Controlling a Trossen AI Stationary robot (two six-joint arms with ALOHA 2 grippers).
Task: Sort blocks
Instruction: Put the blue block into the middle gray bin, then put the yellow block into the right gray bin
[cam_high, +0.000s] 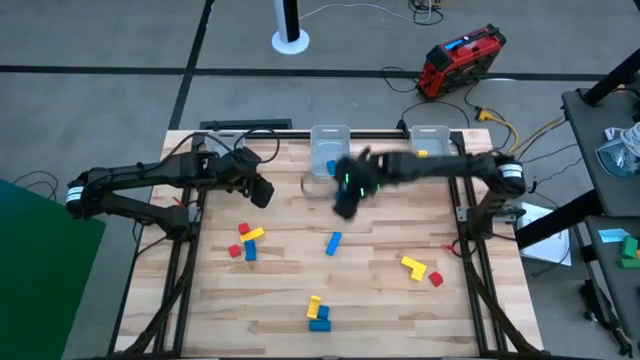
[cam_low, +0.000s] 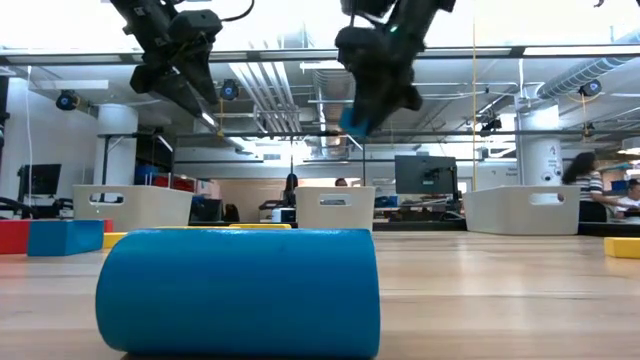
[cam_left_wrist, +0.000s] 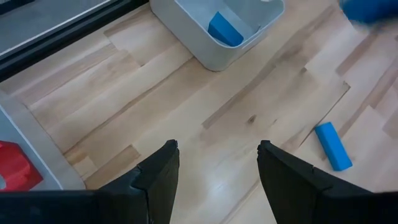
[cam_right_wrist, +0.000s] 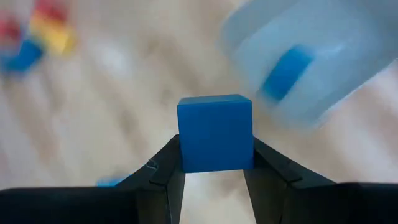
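The right claw (cam_right_wrist: 214, 177) pinches a blue cube (cam_right_wrist: 215, 132) above the desk (cam_high: 380, 290), just short of the middle bin (cam_high: 328, 150) that already holds a blue block (cam_left_wrist: 225, 30). Released early, the cube could clip the rim and bounce out. The left claw (cam_left_wrist: 214, 165) hovers spread and empty.

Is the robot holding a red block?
No, the right gripper has its jaws shut on a blue cube, not a red one.
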